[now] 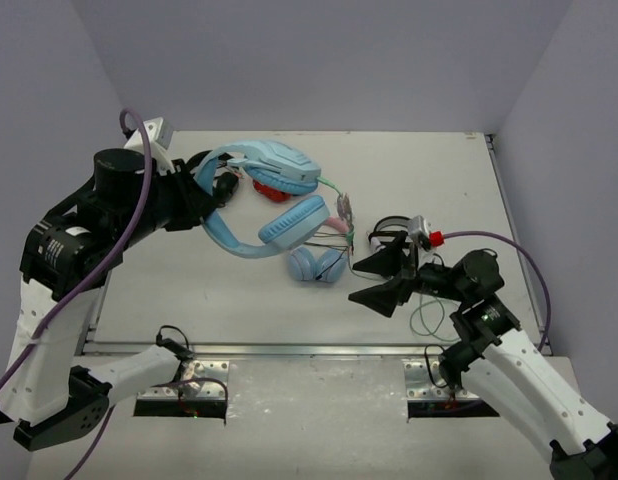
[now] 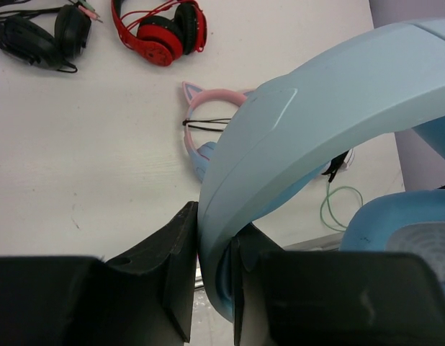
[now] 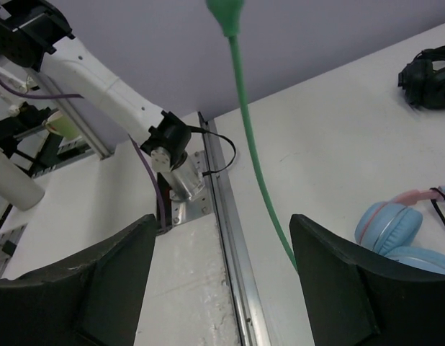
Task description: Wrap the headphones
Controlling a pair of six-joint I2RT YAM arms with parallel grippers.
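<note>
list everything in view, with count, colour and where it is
headphones: 1, light blue, left of table centre, headband in the left gripper
cable: 1, light green, hanging between the right gripper's fingers
cat-ear headphones: 1, pink and blue, table centre
red headphones: 1, red and black, far side
black headphones: 1, black, left of the red pair
white-and-black headphones: 1, partly hidden behind the right gripper
table: 1, white
left gripper: 1, black, shut on the headband
right gripper: 1, black, open
</note>
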